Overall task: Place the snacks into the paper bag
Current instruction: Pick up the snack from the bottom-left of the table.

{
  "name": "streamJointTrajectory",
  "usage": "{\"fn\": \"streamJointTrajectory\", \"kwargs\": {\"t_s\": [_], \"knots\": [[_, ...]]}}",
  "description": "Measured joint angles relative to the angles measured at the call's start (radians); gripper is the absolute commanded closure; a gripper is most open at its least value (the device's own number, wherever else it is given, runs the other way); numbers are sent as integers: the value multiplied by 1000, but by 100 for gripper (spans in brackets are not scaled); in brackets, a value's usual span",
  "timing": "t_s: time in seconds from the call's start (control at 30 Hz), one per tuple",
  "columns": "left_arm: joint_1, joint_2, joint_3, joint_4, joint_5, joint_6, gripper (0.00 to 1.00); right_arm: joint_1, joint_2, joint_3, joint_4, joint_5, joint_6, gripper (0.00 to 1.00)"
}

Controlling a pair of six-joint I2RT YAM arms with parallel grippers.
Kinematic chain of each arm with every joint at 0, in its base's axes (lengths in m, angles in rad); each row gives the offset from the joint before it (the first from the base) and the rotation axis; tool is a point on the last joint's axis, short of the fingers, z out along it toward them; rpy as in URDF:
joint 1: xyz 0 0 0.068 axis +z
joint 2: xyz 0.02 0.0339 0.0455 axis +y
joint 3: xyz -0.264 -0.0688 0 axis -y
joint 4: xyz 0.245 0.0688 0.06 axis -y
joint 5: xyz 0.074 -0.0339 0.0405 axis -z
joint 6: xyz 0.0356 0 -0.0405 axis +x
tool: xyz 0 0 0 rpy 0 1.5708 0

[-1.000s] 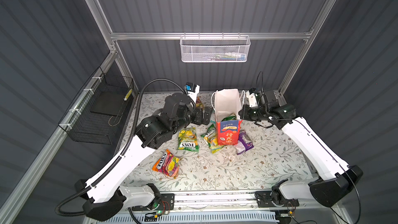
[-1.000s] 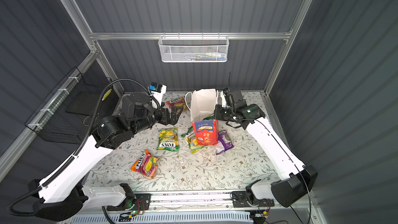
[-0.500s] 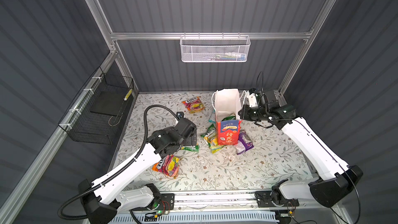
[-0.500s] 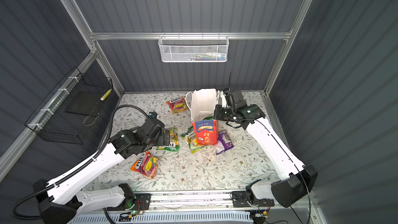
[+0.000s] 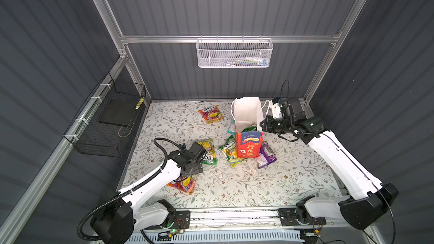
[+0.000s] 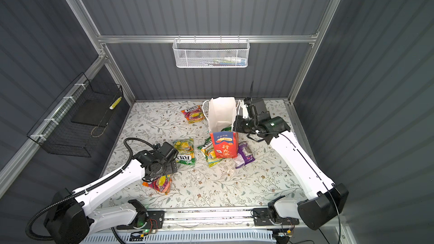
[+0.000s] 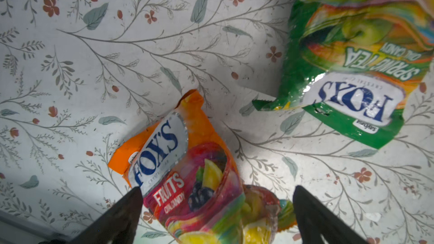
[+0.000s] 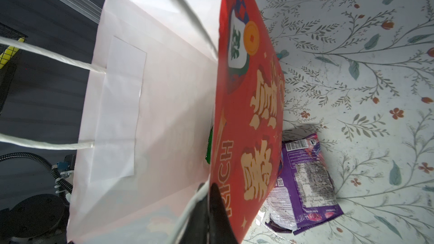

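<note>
A floral-print counter [image 5: 293, 172] is filling a booth with grey ribbed walls [image 5: 211, 8]. A white mesh basket [image 5: 234, 55] is hanging on the back rail and a black wire basket [image 5: 105, 123] on the side wall.

The left arm [image 5: 152, 184] is reaching low over the near corner. The left jaws are standing wide apart, gripping nothing, either side of an orange-pink packet [image 7: 187, 172]. The right arm [image 5: 340, 156] is stretching toward the back, and the right jaws are pinching shut on the mouth edge of the paper bag [image 5: 247, 146], which is standing upright mid-counter.

Six packets are lying loose:
- a second orange-pink packet [image 5: 210, 113] near the back, making two
- a green-yellow packet [image 5: 207, 151] beside the left arm
- another green-yellow packet [image 5: 229, 151] against the bag
- one purple packet [image 8: 305, 172] touching the bag
- a teal packet partly hidden behind the bag

One green packet [image 5: 249, 129] is showing inside the bag.
</note>
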Motion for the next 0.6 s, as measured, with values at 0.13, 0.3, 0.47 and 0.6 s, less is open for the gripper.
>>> {"fn": "streamJointTrajectory", "kwargs": {"t_s": [0.13, 0.3, 0.47, 0.6], "knots": [[0, 32, -22, 31, -2, -17, 0, 0, 0, -2, 2, -6, 0, 100], [0, 30, -78, 53, -13, -59, 0, 0, -2, -8, 10, -12, 0, 100], [0, 27, -129, 81, -27, -90, 0, 0, -3, -13, 18, -19, 0, 100], [0, 26, -163, 137, -29, -111, 7, 0, -3, -14, 19, -29, 0, 100]]}}
